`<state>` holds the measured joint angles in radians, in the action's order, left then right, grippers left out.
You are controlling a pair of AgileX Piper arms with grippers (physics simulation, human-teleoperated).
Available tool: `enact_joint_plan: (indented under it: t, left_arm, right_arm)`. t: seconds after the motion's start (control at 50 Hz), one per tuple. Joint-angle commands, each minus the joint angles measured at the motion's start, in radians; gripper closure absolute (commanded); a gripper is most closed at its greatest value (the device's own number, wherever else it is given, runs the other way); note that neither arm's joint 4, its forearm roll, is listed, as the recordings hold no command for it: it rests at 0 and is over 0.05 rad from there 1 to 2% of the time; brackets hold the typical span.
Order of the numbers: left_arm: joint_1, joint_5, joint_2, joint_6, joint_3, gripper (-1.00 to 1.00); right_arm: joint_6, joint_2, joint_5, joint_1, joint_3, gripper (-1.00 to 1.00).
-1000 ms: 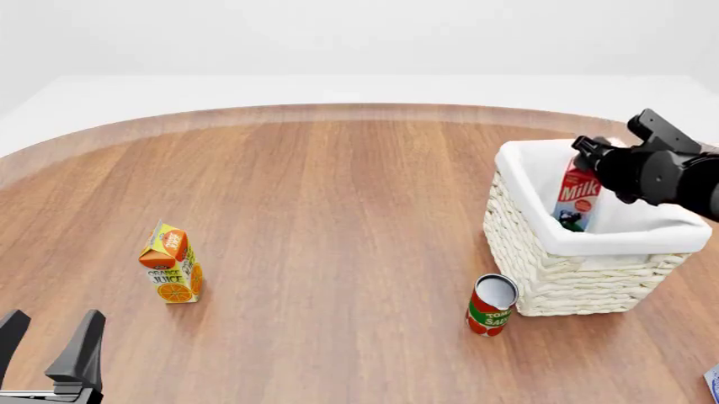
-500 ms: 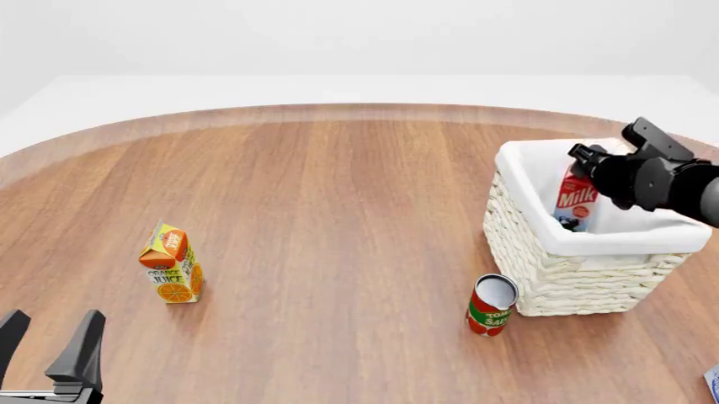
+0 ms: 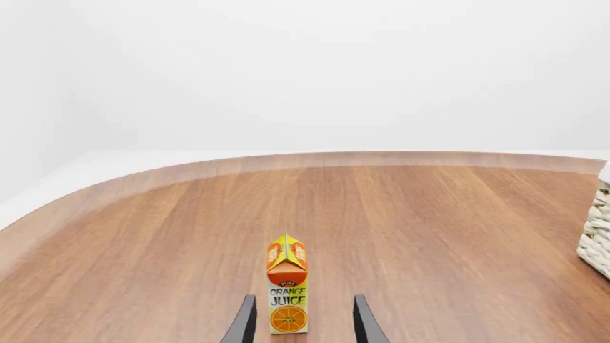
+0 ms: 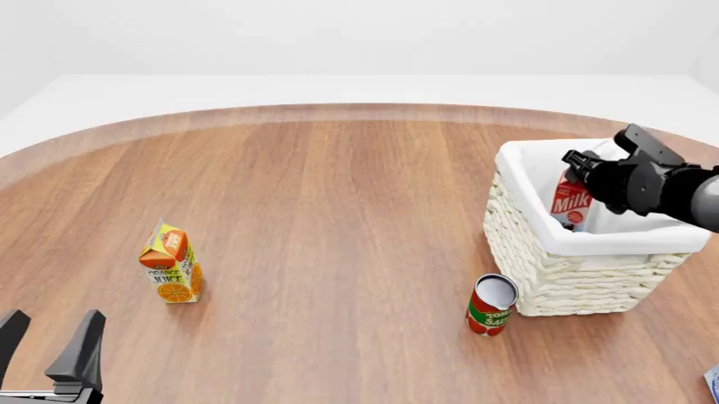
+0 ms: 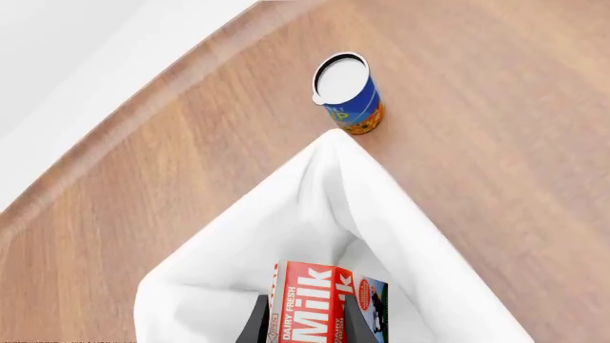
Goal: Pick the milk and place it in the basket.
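Observation:
The milk [image 4: 571, 199], a red carton with white lettering, hangs upright and partly sunk inside the basket [image 4: 561, 278], a cream woven one with white lining. My right gripper [image 4: 577, 171] is over the basket and shut on the carton's top. In the right wrist view, the milk [image 5: 319, 304] sits between the dark fingers [image 5: 257, 323] above the basket lining [image 5: 315, 207]. My left gripper [image 4: 53, 321] is open and empty at the table's near left edge. From the left wrist, the left gripper [image 3: 304, 300] points toward the juice carton.
An orange juice carton [image 4: 171, 263] [image 3: 288, 286] stands on the left of the table. A red tomato sauce can [image 4: 491, 305] stands just in front of the basket. A blue can [image 5: 348, 96] stands on the table close to one basket corner.
The right gripper has lowered the milk deeper into the basket, so less of the carton shows above the rim. The left arm has not moved.

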<state>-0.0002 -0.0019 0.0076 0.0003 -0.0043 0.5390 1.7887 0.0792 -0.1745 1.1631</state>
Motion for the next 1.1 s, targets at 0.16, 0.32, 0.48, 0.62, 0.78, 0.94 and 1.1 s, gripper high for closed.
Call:
enact_joint_plan:
  t: [0.16, 0.32, 0.48, 0.62, 0.78, 0.94, 1.1]
  left_arm:
    - [0.0, 0.0, 0.0, 0.0, 0.0, -1.0]
    - [0.0, 0.0, 0.0, 0.0, 0.0, -1.0]
    - [0.0, 0.0, 0.0, 0.0, 0.0, -1.0]
    - [0.0, 0.0, 0.0, 0.0, 0.0, -1.0]
    - [0.0, 0.0, 0.0, 0.0, 0.0, -1.0]
    - [0.0, 0.0, 0.0, 0.0, 0.0, -1.0]
    - [0.0, 0.0, 0.0, 0.0, 0.0, -1.0]
  right_arm:
    - [0.007, 0.006, -0.016, 0.006, 0.009, 1.0]
    - [0.031, 0.005, -0.023, 0.012, 0.001, -1.0]
    - [0.032, -0.01, -0.015, 0.02, 0.0, -1.0]
    - [0.035, -0.017, -0.014, 0.021, -0.005, -1.0]
    - [0.04, -0.02, -0.014, 0.028, -0.005, -1.0]
    - [0.041, -0.056, -0.017, 0.035, -0.011, -1.0]
    - [0.043, -0.144, 0.01, 0.066, -0.007, -1.0]
